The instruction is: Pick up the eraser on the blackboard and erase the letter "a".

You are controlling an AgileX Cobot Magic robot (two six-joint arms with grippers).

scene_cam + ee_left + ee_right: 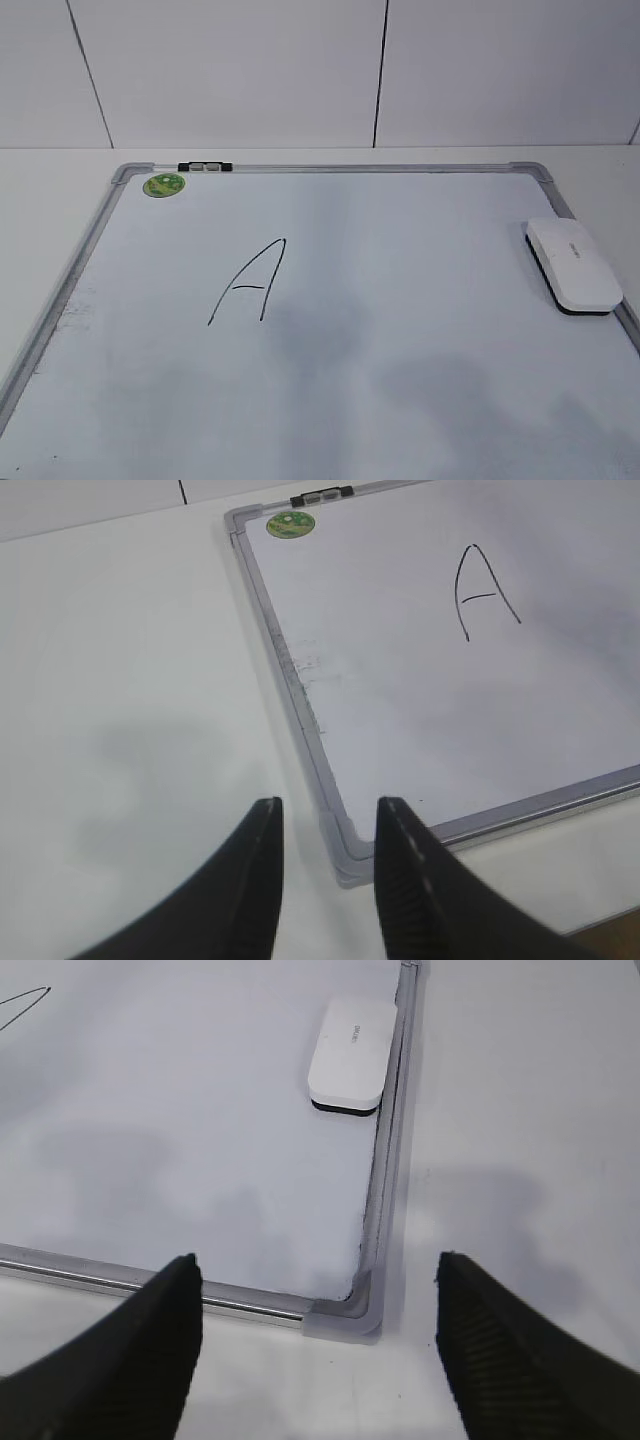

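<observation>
Left gripper [326,880]: black tapered fingers a narrow gap apart, holding nothing, above the near-left corner of the blackboard [300,695]. Right gripper [318,1350]: ribbed black fingers spread wide, empty, straddling the board's near-right rounded corner piece.

Blackboard was a white dry-erase panel lying flat on a white table [40,195], bounded by a thin grey metal frame with rounded grey corners. Surface smooth, faintly glossy, with grey smudging across the middle and dark marker residue along the left rail.

Only one letter was visible: an angular capital "A" [247,283] in thin black marker, left of centre, leaning slightly right, apex toward the far edge. No lowercase form could be made out.

Eraser [572,265] sat on the board at its right side, toward the far-right corner, its outer long side just beside or touching the right frame rail; which, I could not tell. White rounded-rectangular plastic body, smooth top with small grey lettering, thin black base showing at the near end. Long axis ran near-to-far, roughly parallel to the right rail.

Far-left corner: round green sticker [164,184]; a small black clip [204,167] on the far rail
</observation>
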